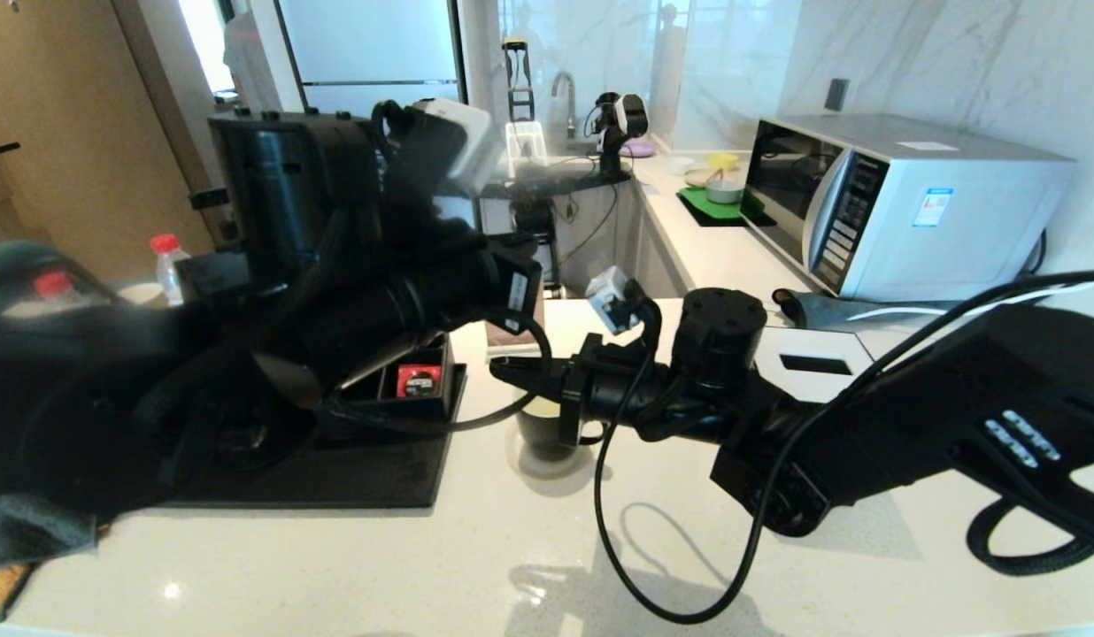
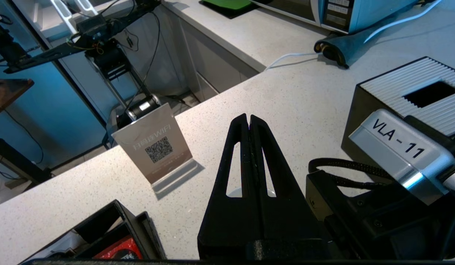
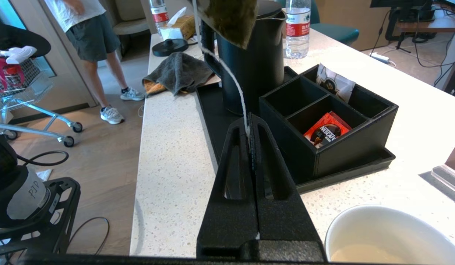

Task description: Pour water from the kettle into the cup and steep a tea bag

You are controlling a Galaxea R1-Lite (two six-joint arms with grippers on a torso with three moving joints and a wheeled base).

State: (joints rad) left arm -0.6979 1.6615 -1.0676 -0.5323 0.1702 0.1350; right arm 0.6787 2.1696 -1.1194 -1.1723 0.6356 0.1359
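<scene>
Right gripper (image 3: 249,123) pinched tight on the tea bag (image 3: 229,18) string, pouch upward, string running lengthwise toward it. Cup (image 3: 389,235) just below, near the tray's (image 3: 209,110) front corner, seemingly holding water. Left gripper (image 2: 248,119) closed, holding the tea bag.

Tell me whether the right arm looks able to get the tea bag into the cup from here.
Probably yes. The right gripper is shut on the string with the tea bag held above, and the cup sits open-topped just beside it, nothing between them.

Bright daylight from rear windows, soft shadows on the counter (image 1: 547,548), blurred near arm, wide-angle edge distortion
</scene>
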